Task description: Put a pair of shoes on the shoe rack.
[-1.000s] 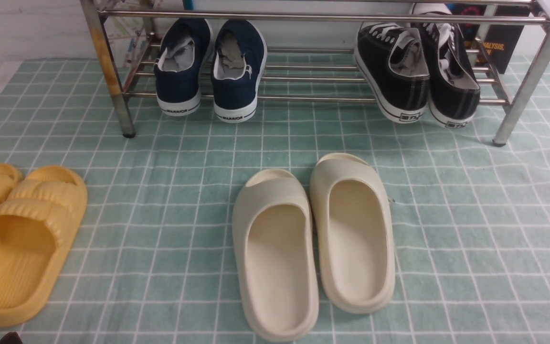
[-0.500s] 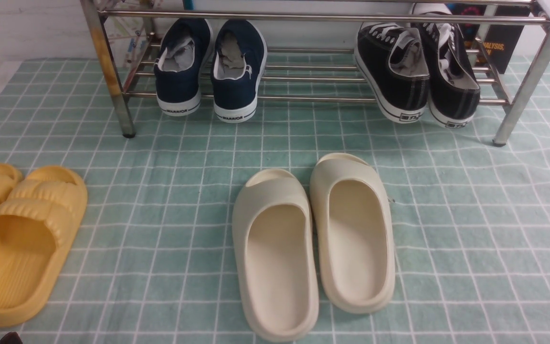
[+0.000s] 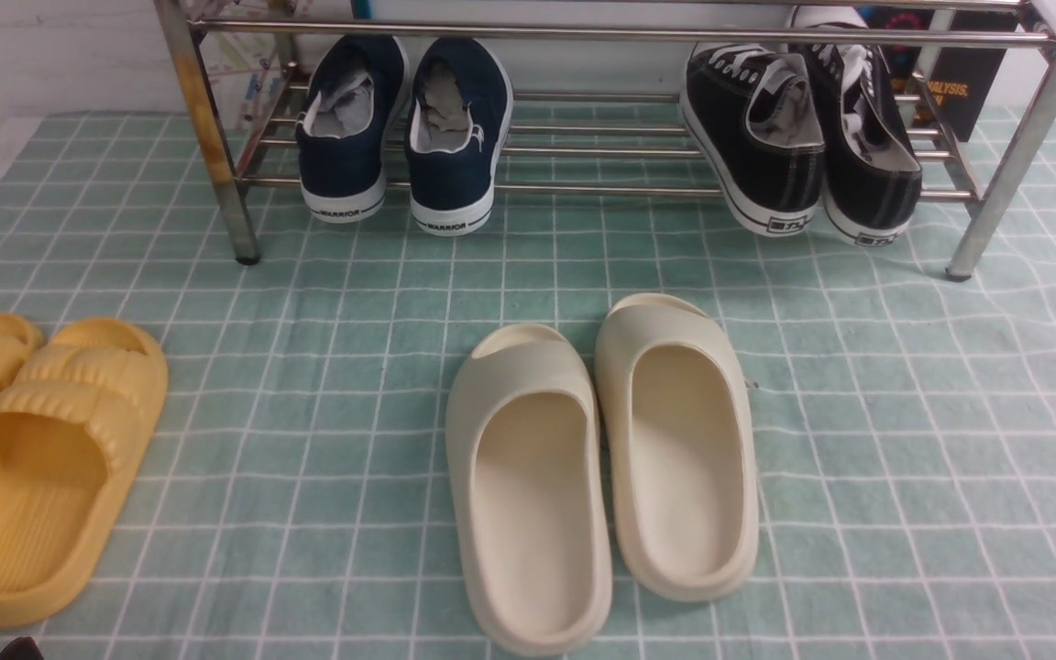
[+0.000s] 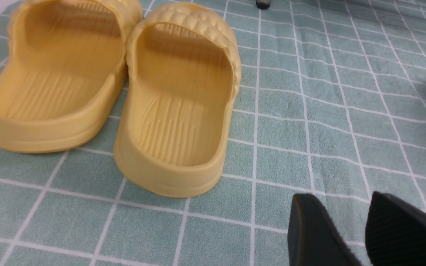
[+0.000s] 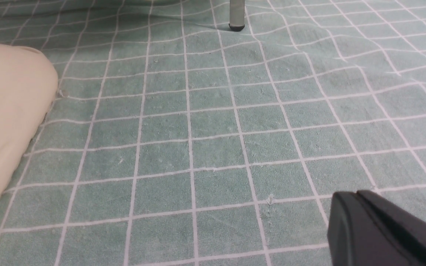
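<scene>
While both grippers hang empty, left gripper [image 4: 350,225] jaws parted, right gripper [image 5: 361,214] apparently pressed shut, the black canvas white-soled sneakers [image 3: 798,142] sit heels-outward on the chrome-steel barred shoe rack [image 3: 583,188], right end.

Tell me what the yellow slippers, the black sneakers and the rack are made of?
Yellow slippers: probably soft moulded foam or rubber, matte, one piece with ridges and no seams.
Black sneakers: looks like woven canvas with stitching, white laces and white, likely rubber, soles.
Rack: metal, shiny like chrome; its thin bars and tube legs show reflections.
</scene>
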Action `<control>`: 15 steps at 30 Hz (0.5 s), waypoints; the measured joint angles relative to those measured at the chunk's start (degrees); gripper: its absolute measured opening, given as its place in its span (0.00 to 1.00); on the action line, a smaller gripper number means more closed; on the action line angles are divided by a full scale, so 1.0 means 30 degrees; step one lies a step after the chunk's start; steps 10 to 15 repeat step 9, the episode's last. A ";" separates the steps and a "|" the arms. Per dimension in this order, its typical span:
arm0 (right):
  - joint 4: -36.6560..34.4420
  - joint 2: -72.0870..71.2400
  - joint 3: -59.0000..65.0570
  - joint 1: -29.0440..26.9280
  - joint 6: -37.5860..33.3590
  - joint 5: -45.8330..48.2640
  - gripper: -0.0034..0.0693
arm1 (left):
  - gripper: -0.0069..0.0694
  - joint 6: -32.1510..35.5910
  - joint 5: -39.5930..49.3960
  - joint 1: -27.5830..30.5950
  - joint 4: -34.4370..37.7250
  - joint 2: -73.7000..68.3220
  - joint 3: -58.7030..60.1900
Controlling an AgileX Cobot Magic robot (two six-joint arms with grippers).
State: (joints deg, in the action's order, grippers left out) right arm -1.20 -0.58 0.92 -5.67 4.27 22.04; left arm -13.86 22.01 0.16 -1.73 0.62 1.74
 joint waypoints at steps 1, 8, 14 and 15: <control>0.0000 0.0000 0.0000 0.0000 0.0000 0.0000 0.10 | 0.40 0.0000 0.0000 0.0000 0.0000 0.0000 0.0000; 0.0000 0.0000 0.0000 0.0000 0.0000 0.0000 0.10 | 0.40 0.0000 0.0000 0.0000 0.0000 0.0000 0.0000; 0.0000 0.0000 0.0000 0.0000 0.0000 0.0000 0.10 | 0.40 0.0000 0.0000 0.0000 0.0000 0.0000 0.0000; 0.0000 0.0000 0.0000 0.0000 0.0000 0.0000 0.10 | 0.40 0.0000 0.0000 0.0000 0.0000 0.0000 0.0000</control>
